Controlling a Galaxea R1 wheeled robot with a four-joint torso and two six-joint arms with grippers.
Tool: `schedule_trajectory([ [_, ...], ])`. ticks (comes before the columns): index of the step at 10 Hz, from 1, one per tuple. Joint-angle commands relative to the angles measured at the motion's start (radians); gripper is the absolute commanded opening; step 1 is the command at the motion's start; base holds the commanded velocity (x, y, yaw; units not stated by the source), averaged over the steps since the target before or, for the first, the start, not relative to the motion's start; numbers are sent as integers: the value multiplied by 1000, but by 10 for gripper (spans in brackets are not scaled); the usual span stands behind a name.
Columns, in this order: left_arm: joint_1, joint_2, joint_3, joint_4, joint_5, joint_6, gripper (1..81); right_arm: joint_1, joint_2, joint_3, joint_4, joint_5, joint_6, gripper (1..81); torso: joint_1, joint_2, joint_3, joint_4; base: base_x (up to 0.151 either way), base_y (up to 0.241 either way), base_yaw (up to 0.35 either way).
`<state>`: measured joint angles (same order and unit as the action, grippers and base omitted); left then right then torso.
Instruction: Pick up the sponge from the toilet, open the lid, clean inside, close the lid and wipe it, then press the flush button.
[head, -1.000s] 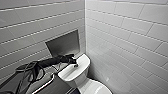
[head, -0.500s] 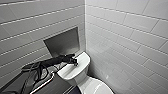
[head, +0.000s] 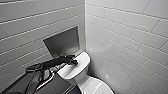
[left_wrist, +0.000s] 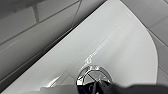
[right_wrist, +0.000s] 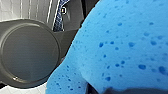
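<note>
Moved: left arm (head: 50, 65) lies lower and flatter than 1 s ago
Left claw (head: 74, 62): at round chrome flush button (left_wrist: 93, 78) on tank top (head: 75, 68); grip, can't tell
Right claw (right_wrist: 100, 90): clenched on sponge (right_wrist: 125, 42), off the toilet (head: 82, 76)
Progress: lid (head: 96, 87) down at 6 o'clock, so only the flush seems left
Textures: glossy ceramic, porous blue foam
</note>
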<state>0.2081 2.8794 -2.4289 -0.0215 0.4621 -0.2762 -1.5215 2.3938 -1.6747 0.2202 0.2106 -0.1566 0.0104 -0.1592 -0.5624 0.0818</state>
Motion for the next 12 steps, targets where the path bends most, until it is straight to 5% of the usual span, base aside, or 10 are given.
schedule_trajectory([
  [1, -160, -3, -4, 17, 20, 8, 10, -4, -29, 41, 5, -71, -3, 10, 0, 0, 1, 0, 0, 0, 0],
  [12, -121, -15, 42, 35, 39, 6, 10, -10, 17, -14, 8, -70, 0, 10, 0, 0, -8, 0, 0, 0, 0],
])
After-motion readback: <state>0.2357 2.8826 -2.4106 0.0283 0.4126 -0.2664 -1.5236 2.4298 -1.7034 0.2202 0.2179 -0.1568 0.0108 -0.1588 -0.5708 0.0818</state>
